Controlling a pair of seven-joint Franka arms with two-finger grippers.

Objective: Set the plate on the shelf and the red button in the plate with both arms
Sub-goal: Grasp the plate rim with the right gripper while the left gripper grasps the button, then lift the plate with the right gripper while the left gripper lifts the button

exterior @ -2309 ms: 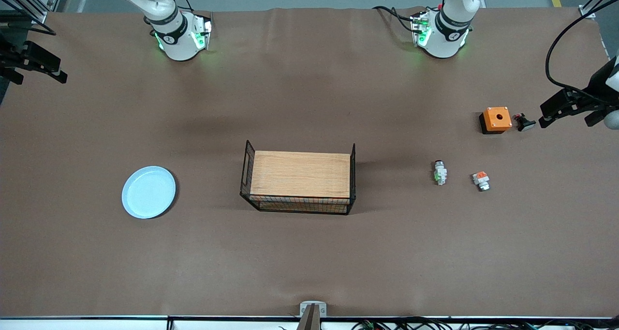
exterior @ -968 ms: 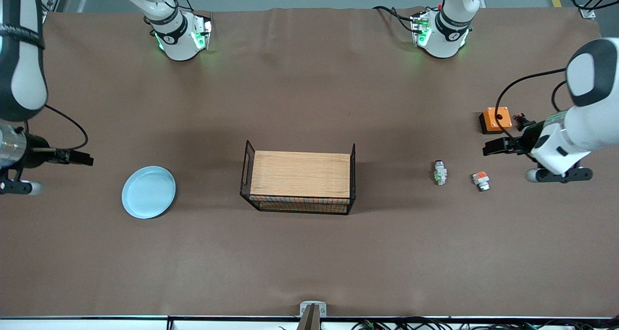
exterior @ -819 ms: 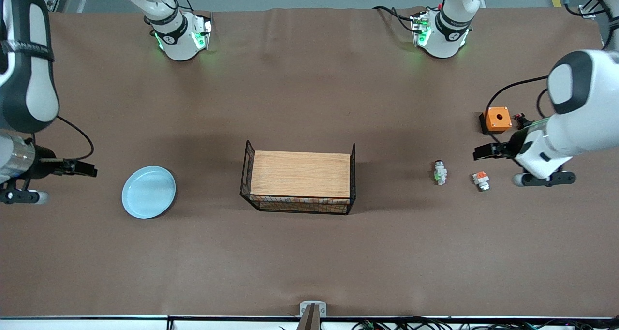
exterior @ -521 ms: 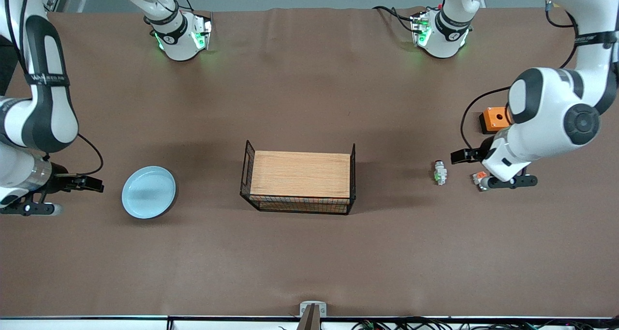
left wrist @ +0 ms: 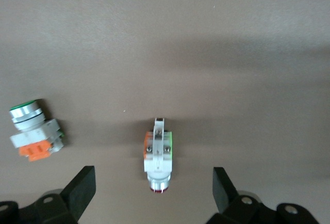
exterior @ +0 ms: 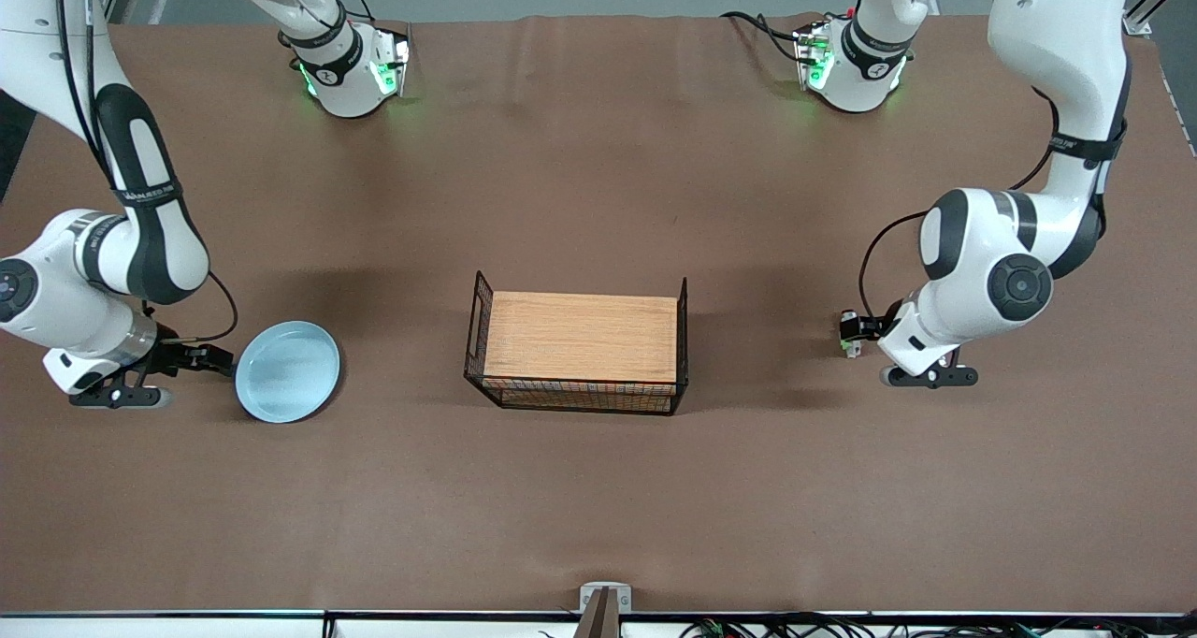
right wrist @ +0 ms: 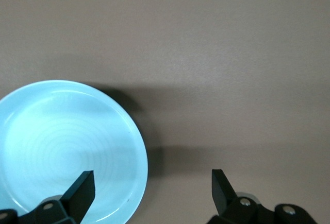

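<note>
The plate (exterior: pixel 287 370) lies toward the right arm's end of the table, its rim by the spread-fingered right gripper (right wrist: pixel 149 195). The red button (left wrist: pixel 158 154) lies below the left gripper's (left wrist: pixel 153 197) parted fingers.

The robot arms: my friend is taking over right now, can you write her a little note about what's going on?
Left tool: open, over the red button, which lies on the table below its fingers, not gripped.
Right tool: open, at the edge of the plate, holding nothing.
The plate sits on the table toward the right arm's end; the button toward the left arm's end. The wire basket with a wooden top stands between them.
Now: both arms are still coming down over their things.
Left: grip, lift and place both.
</note>
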